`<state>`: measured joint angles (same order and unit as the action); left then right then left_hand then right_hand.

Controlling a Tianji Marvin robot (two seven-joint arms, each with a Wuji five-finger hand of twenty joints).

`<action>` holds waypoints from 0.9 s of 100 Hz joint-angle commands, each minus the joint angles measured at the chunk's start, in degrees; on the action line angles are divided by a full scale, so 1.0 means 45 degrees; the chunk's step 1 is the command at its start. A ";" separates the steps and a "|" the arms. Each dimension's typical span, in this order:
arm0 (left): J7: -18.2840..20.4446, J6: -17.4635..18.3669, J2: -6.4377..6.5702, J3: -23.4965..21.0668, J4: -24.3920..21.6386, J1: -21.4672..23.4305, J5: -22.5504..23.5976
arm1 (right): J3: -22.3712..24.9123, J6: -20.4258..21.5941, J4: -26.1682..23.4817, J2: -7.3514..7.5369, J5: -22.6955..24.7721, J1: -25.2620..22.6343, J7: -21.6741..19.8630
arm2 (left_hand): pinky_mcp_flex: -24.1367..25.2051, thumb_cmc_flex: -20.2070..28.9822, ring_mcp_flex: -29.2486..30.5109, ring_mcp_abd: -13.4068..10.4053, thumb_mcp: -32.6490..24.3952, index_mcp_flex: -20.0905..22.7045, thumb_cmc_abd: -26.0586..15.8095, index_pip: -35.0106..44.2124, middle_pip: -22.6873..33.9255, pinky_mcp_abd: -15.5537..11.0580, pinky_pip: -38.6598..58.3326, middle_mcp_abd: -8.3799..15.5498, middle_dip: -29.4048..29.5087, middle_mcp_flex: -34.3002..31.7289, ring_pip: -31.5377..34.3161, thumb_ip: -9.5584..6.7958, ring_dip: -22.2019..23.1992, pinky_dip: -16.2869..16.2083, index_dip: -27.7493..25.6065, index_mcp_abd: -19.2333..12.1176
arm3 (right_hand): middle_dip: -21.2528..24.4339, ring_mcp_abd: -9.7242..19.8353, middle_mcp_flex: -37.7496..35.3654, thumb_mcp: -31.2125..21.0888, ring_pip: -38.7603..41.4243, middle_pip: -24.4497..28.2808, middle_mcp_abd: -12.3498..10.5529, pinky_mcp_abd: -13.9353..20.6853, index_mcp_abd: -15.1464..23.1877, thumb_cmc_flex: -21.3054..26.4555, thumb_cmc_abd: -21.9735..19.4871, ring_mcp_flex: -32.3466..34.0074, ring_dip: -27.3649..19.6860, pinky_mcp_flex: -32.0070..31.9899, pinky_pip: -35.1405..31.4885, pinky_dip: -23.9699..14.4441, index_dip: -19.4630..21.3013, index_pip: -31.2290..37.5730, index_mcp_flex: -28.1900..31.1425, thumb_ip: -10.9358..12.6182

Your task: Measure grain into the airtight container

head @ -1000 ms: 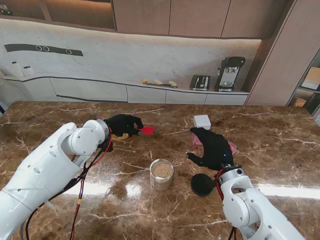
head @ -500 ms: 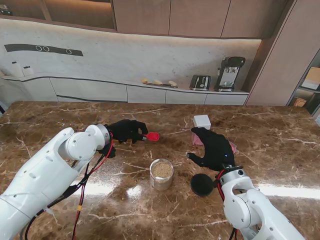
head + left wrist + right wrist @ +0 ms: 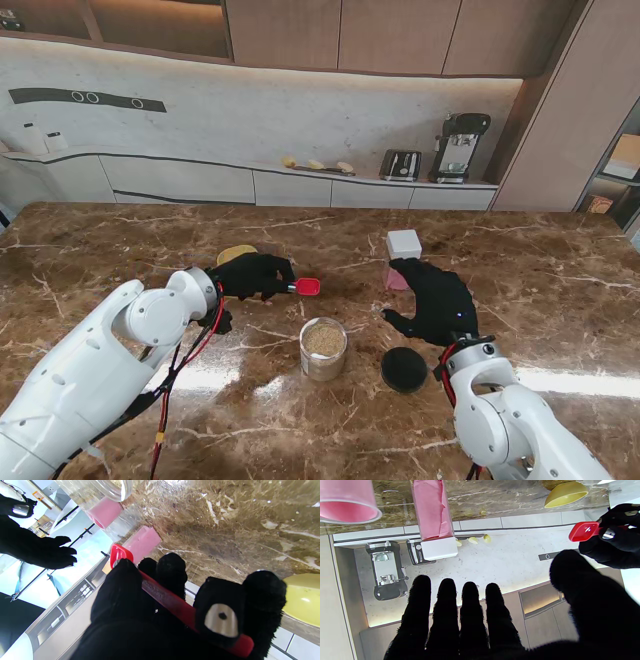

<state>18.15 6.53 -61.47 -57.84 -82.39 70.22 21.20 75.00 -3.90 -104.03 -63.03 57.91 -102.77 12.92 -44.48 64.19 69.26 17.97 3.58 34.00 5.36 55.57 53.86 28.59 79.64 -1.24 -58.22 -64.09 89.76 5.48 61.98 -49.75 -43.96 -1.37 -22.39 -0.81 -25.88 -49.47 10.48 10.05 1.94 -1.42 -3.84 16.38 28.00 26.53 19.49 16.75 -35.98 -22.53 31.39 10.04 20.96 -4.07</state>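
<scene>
A glass jar [image 3: 323, 348] partly filled with tan grain stands on the marble table, its black lid [image 3: 404, 369] lying to its right. My left hand [image 3: 254, 275], in a black glove, is shut on a red measuring scoop [image 3: 306, 287]; the scoop's bowl points right and hangs a little farther from me than the jar. In the left wrist view the scoop's red handle [image 3: 172, 600] runs between thumb and fingers. My right hand [image 3: 434, 298] hovers open, fingers spread, right of the jar. A yellow bowl [image 3: 236, 254] sits behind the left hand.
A tall clear container with a white lid [image 3: 403, 244] and pink contents [image 3: 432, 510] stands beyond my right hand. A pink cup [image 3: 346, 503] is beside it. The back counter holds a toaster [image 3: 400, 165] and a coffee machine [image 3: 458, 148].
My left hand has carried the red scoop nearer to me and rightward, toward the jar, uncovering the yellow bowl. My right hand has shifted slightly right.
</scene>
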 commanded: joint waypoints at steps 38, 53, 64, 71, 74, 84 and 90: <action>0.0270 0.0942 0.0090 -0.0508 0.0059 0.0667 -0.0494 | 0.1038 -0.0792 -0.0495 0.0093 0.0759 -0.0723 -0.0494 | -0.0282 0.0436 0.0658 0.0587 -0.0497 -0.0405 -0.0490 -0.0113 0.0667 0.0670 0.0917 0.0411 -0.0546 -0.0607 0.1421 -0.0467 -0.0288 0.0005 -0.1700 -0.1058 | 0.0196 0.0293 -0.0506 -0.0468 -0.0208 -0.0063 -0.0212 0.0328 0.0007 -0.0200 0.0106 0.0490 -0.0317 0.0094 -0.0069 0.0185 -0.0132 0.0009 0.0255 0.0175; 0.0350 0.1278 0.0121 -0.0597 0.0186 0.0738 -0.0613 | 0.1523 -0.0837 -0.0176 0.0054 0.0479 -0.0628 -0.0475 | -0.0246 0.0489 0.0648 0.0722 -0.0488 -0.0405 -0.0474 -0.0139 0.0694 0.0675 0.0869 0.0386 -0.0555 -0.0585 0.1367 -0.0486 -0.0285 0.0008 -0.1846 -0.0954 | 0.0306 0.0443 -0.0079 -0.0276 -0.0427 -0.0086 -0.0228 0.0635 -0.0225 -0.0057 0.0440 0.0496 -0.0652 0.0200 0.0087 0.0508 -0.0131 0.0008 -0.0025 0.0022; 0.0276 0.1427 0.0116 -0.0713 0.0232 0.0814 -0.0608 | 0.1907 -0.0732 0.0146 0.0007 -0.0010 -0.0531 -0.0485 | -0.0238 0.0476 0.0647 0.0758 -0.0469 -0.0390 -0.0474 -0.0149 0.0707 0.0676 0.0858 0.0401 -0.0556 -0.0588 0.1365 -0.0482 -0.0269 0.0004 -0.1915 -0.0993 | 0.0461 0.0485 0.0247 0.0712 -0.0523 -0.0090 -0.0174 0.0762 -0.0457 0.0500 0.0882 0.0281 -0.0976 0.0097 0.0169 0.0935 -0.0084 0.0007 -0.0410 -0.0095; 0.0198 0.1532 0.0113 -0.0800 0.0236 0.0863 -0.0550 | 0.2155 -0.0493 0.0407 -0.0021 -0.0380 -0.0450 -0.0484 | -0.0239 0.0449 0.0649 0.0740 -0.0451 -0.0379 -0.0472 -0.0175 0.0718 0.0677 0.0855 0.0423 -0.0559 -0.0598 0.1369 -0.0477 -0.0259 0.0000 -0.1940 -0.1015 | 0.0603 0.0546 0.0664 0.2077 -0.0633 -0.0156 -0.0114 0.0828 -0.0691 0.0919 0.1013 0.0025 -0.1181 -0.0059 0.0231 0.1218 -0.0053 -0.0138 -0.0900 -0.0072; 0.0185 0.1557 0.0114 -0.0838 0.0228 0.0886 -0.0540 | 0.2271 -0.0382 0.0517 -0.0030 -0.0551 -0.0420 -0.0506 | -0.0239 0.0447 0.0649 0.0730 -0.0451 -0.0373 -0.0475 -0.0187 0.0721 0.0677 0.0855 0.0434 -0.0559 -0.0603 0.1371 -0.0479 -0.0256 -0.0001 -0.1943 -0.1033 | 0.0645 0.0571 0.0867 0.2407 -0.0691 -0.0220 -0.0062 0.0849 -0.0794 0.0835 0.1148 -0.0114 -0.1224 -0.0162 0.0279 0.1268 -0.0066 -0.0232 -0.1144 -0.0074; 0.0131 0.1635 0.0116 -0.0954 0.0183 0.0967 -0.0496 | 0.2553 -0.0136 0.0877 -0.0079 -0.1255 -0.0313 -0.0620 | -0.0222 0.0421 0.0652 0.0692 -0.0442 -0.0359 -0.0483 -0.0227 0.0724 0.0644 0.0852 0.0445 -0.0559 -0.0606 0.1376 -0.0478 -0.0248 -0.0007 -0.1970 -0.1076 | 0.0761 0.0592 0.1468 0.3067 -0.0821 -0.0302 0.0090 0.0905 -0.1191 0.0670 0.1726 -0.0498 -0.1354 -0.0411 0.0441 0.1424 -0.0059 -0.0494 -0.1800 0.0140; 0.0112 0.1658 0.0122 -0.1023 0.0136 0.1024 -0.0451 | 0.2568 -0.0261 0.1071 -0.0133 -0.1716 -0.0240 -0.0646 | -0.0220 0.0403 0.0653 0.0683 -0.0439 -0.0343 -0.0491 -0.0248 0.0721 0.0618 0.0857 0.0471 -0.0561 -0.0592 0.1377 -0.0479 -0.0244 -0.0014 -0.1992 -0.1094 | 0.0595 0.0507 0.1956 0.2932 -0.0655 0.0134 0.0341 0.0909 -0.1638 0.0288 0.1701 -0.0565 -0.1309 -0.0426 0.0421 0.1442 0.0341 -0.0387 -0.2426 0.0121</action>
<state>18.80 13.92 -61.15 -62.26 -81.69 74.33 18.84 86.36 -3.63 -100.45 -63.52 51.08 -103.92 11.08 -44.56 64.17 69.51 18.60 3.63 33.89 5.36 54.22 54.69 29.00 80.27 -1.10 -59.74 -64.10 90.45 5.47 60.82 -49.75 -51.18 -2.40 -20.22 0.61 -20.01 -37.34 7.51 9.84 1.84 0.68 -8.95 18.16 34.38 25.81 14.70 15.82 -35.13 -17.57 31.10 8.59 13.99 -4.07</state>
